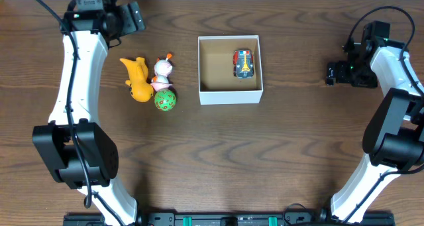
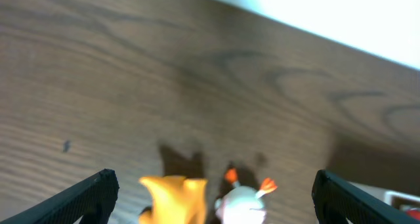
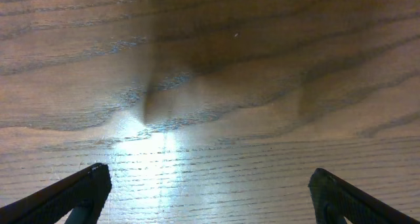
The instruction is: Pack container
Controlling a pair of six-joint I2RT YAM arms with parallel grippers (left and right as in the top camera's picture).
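Observation:
The container (image 1: 229,95), a square white-walled box with a brown inside, sits at the table's middle back and holds a small toy car (image 1: 244,63). Left of it lie a yellow toy (image 1: 137,78), a white chicken-like toy with orange bits (image 1: 162,71) and a green ball (image 1: 165,99). My left gripper (image 1: 136,17) is open and empty at the back left, above the toys; its wrist view shows the yellow toy (image 2: 176,196) and the white toy (image 2: 243,203) between the fingers (image 2: 213,194), blurred. My right gripper (image 1: 331,73) is open and empty over bare table (image 3: 210,191), right of the container.
The table's far edge (image 2: 315,33) runs just behind the left gripper. The arm bases stand at the front left (image 1: 76,153) and front right (image 1: 394,146) of the wooden table.

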